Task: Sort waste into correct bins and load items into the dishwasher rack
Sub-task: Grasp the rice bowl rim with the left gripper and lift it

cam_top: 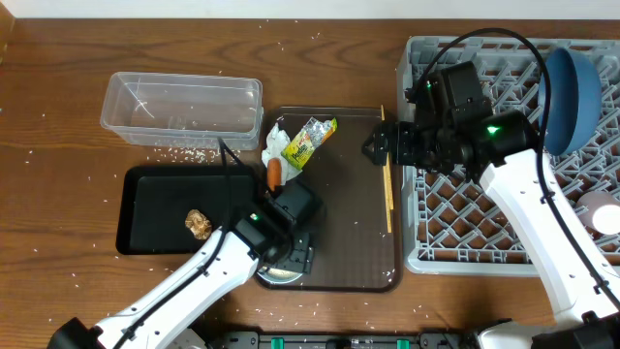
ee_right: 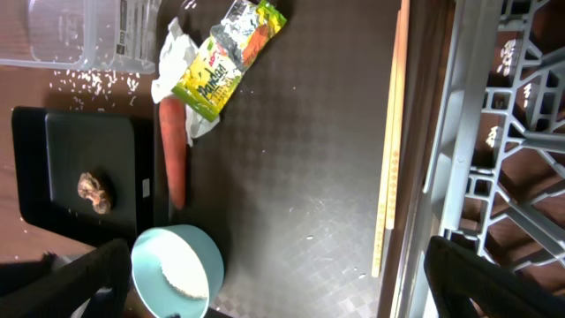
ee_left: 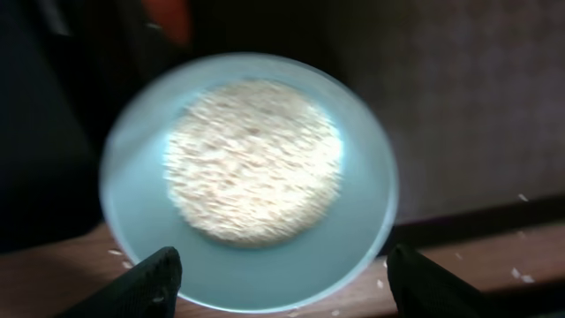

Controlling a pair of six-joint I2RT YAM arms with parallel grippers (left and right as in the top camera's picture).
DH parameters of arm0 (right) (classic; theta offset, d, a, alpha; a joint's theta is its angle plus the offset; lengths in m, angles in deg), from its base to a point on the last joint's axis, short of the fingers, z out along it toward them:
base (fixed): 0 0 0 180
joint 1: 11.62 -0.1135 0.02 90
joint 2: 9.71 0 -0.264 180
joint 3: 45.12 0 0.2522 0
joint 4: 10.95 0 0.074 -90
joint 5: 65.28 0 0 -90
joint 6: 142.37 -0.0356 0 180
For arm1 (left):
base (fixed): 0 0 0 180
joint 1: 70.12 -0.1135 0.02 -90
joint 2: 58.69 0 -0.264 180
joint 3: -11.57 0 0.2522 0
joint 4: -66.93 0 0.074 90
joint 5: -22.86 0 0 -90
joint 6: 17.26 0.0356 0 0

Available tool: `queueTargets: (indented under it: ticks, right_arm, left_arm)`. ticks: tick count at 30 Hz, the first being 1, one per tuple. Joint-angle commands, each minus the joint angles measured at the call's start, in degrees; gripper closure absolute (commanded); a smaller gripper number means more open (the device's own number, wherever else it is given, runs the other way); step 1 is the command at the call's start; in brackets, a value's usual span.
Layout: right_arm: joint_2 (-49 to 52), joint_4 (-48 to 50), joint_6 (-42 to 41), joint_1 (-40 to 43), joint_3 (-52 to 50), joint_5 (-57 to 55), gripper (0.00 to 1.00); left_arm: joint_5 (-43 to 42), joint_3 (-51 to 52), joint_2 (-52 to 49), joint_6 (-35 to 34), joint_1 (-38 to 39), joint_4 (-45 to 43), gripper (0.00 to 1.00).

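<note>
A light-blue cup [ee_left: 252, 163] holding white rice stands at the brown tray's front left edge; it also shows in the right wrist view [ee_right: 172, 269]. My left gripper [ee_left: 282, 287] is open, one finger on each side of the cup's near rim [cam_top: 276, 276]. My right gripper [ee_right: 291, 283] is open and empty above the tray's right side, near the chopsticks [cam_top: 387, 194]. The carrot [cam_top: 274, 173], tissue [cam_top: 274, 145] and wrapper [cam_top: 310, 139] lie at the tray's back left. The brown lump [cam_top: 199, 225] is in the black tray [cam_top: 145, 194]. The clear tub [cam_top: 184, 107] stands behind it. The dark-blue plate [cam_top: 572, 87] stands in the rack [cam_top: 484, 223].
The brown serving tray [cam_top: 349, 223] lies between the black tray and the rack. Loose rice grains [cam_top: 184, 150] are scattered on the table in front of the clear tub. A pale round dish [cam_top: 603, 210] sits in the rack at the right edge.
</note>
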Motion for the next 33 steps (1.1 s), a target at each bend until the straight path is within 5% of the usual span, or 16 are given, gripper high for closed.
queueTargets:
  ticks: [1, 15, 33]
  right_arm:
    - [-0.22, 0.15, -0.87, 0.09, 0.26, -0.46, 0.01]
    - [-0.11, 0.15, -0.87, 0.09, 0.26, -0.9, 0.01]
    - [0.48, 0.15, -0.9, 0.04, 0.26, -1.07, 0.01]
  left_arm:
    - [-2.64, 0.04, -0.26, 1.55, 1.92, -0.28, 0.26]
    - [-2.71, 0.04, -8.46, 6.21, 9.33, -3.21, 0.48]
    - [-2.69, 0.04, -17.46, 8.17, 9.44, -8.68, 0.81]
